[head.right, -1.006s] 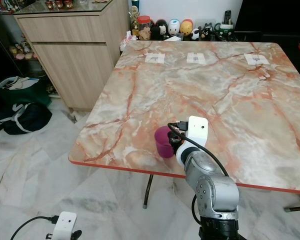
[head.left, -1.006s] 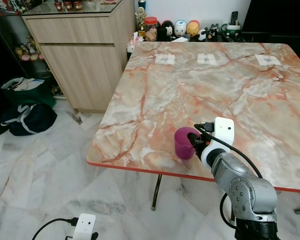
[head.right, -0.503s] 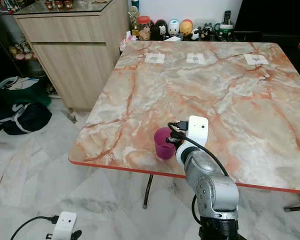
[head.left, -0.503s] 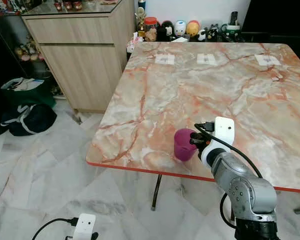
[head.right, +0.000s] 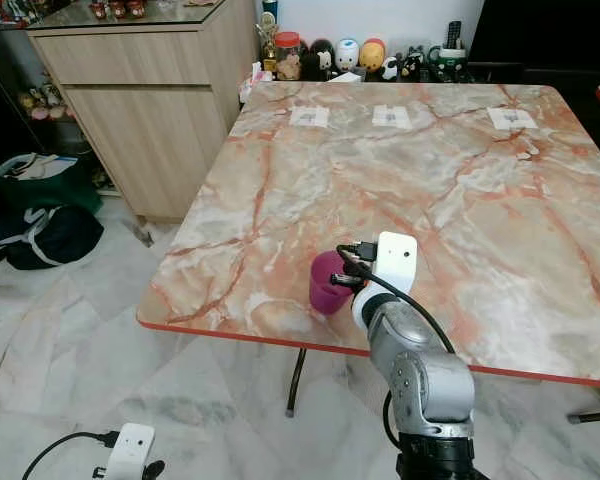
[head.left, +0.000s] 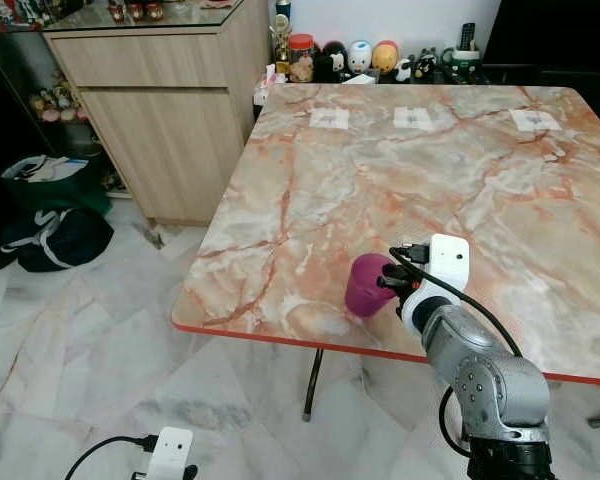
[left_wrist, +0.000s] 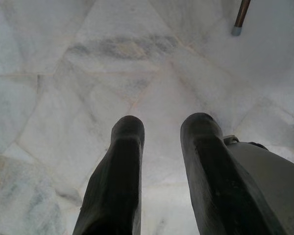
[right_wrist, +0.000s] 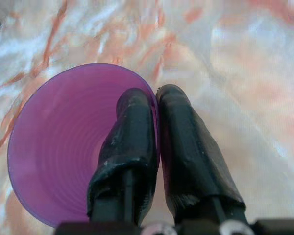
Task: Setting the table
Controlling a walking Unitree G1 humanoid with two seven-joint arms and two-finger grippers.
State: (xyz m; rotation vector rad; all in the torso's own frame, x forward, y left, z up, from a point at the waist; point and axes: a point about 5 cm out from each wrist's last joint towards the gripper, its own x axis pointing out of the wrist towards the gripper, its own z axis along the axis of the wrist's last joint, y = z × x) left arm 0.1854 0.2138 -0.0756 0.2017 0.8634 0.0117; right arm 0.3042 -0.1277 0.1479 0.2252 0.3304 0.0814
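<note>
From my feed the right arm comes up from the lower right with the wrist bent toward the table's point(head.left: 280, 200) near edge, and the right end effector point(right_wrist: 154, 105) is pinching the rim of a purple cup point(head.left: 365, 285), one finger inside the wall and one outside, pressed tight with just the cup wall between them. The white wrist camera block point(head.left: 448, 262) sits on top of the wrist with a black cable looping off it.

The cup is near the front edge of the marble table, a bit left of the middle of that edge. It's plain translucent purple plastic with faint rings inside, and it's tipped, leaning toward the wrist with its base out to the robot's left. I can't tell whether its base touches the table, since the wrist hides part of it.

The left arm just hangs down; the left end effector point(left_wrist: 159, 171) has its fingers spread apart over the pale marble floor point(left_wrist: 63, 73), with a table leg's foot point(left_wrist: 240, 17) in the corner of that wrist view.

Three white paper squares point(head.left: 414, 118) lie along the far side of the table, too small to read.
</note>
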